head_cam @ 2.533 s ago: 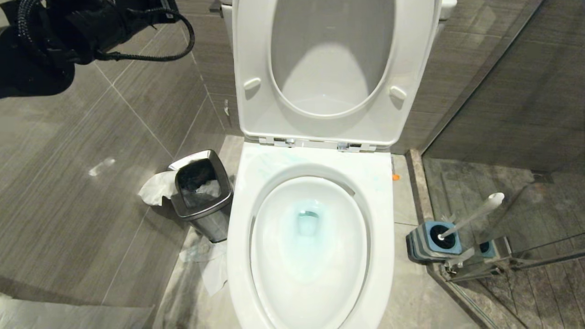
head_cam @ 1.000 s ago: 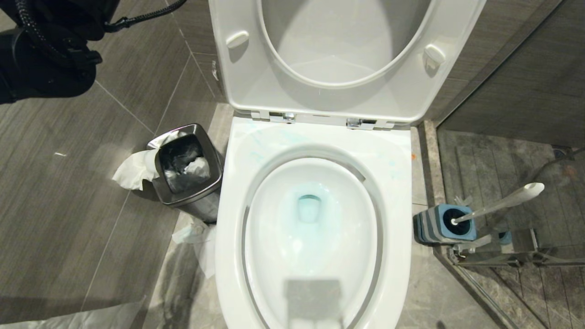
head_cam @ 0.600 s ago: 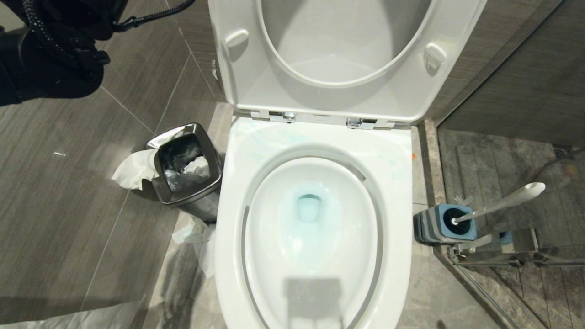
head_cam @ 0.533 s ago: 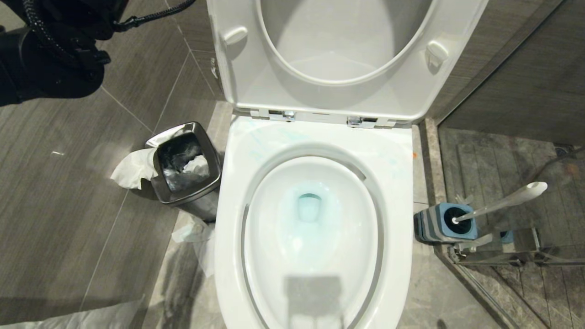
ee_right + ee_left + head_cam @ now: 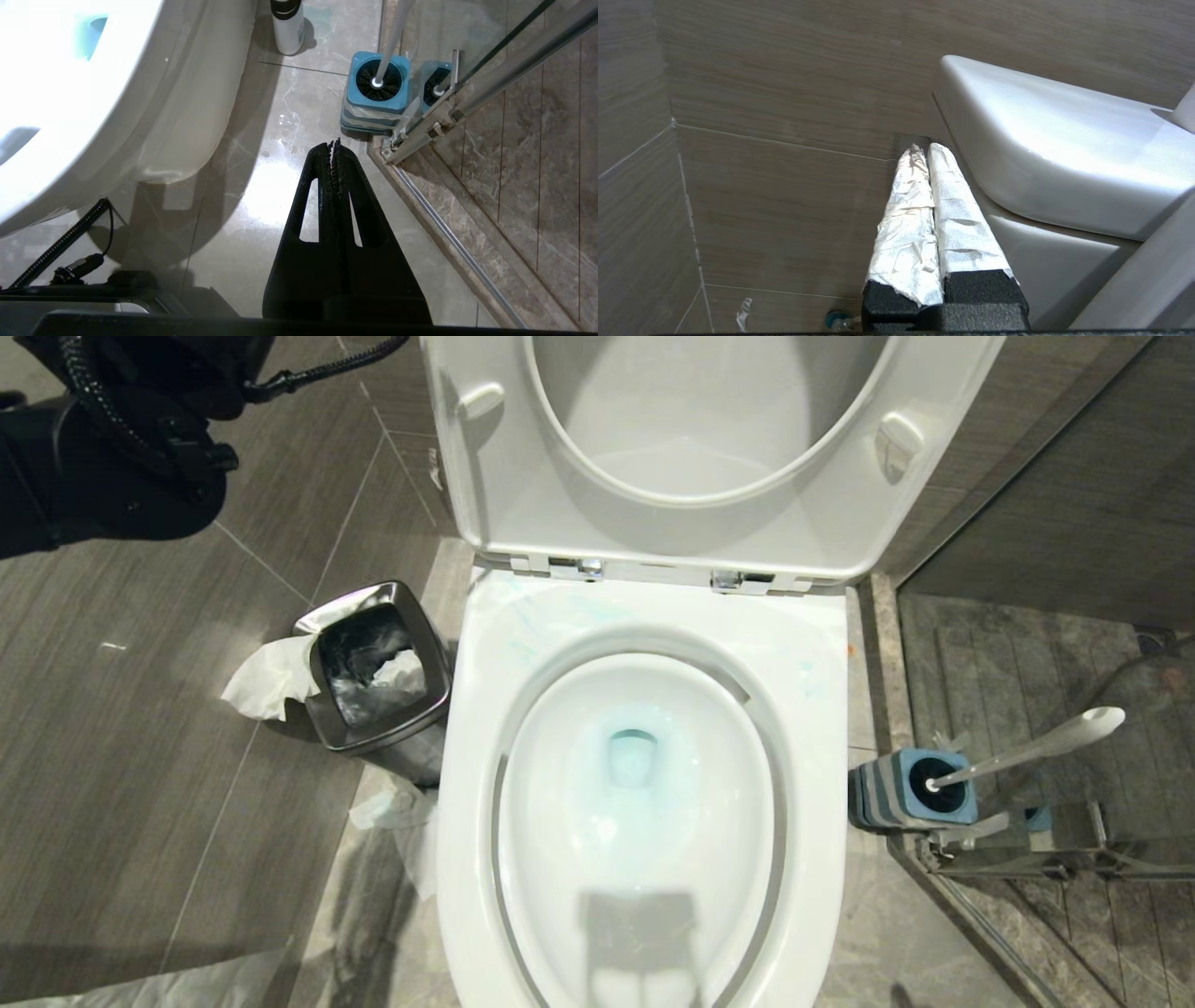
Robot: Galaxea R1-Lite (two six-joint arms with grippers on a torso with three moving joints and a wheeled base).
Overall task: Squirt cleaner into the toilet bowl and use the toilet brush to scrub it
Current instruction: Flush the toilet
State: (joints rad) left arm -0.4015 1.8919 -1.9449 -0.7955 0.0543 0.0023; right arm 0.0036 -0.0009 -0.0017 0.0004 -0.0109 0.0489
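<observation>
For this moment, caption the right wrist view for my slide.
Shut right gripper hangs above floor, toilet brush in its blue holder ahead.

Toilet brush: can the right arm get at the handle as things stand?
Probably yes. The right gripper, shut, hangs over bare floor just short of the holder; the toilet brush handle leans free, though the glass door frame crowds it.

The toilet bowl (image 5: pixel 644 821) stands open, seat and lid (image 5: pixel 709 448) raised upright. Pale turquoise cleaner (image 5: pixel 637 761) tints the water around the drain hole. The toilet brush (image 5: pixel 1022 753) sits in its grey-and-blue holder (image 5: pixel 910 791) on the floor to the right — handle tilted right. A steel waste bin (image 5: pixel 373 672) stands left, with tissue (image 5: pixel 266 677) beside it. The left arm (image 5: pixel 112 439) occupies the upper-left corner.
</observation>
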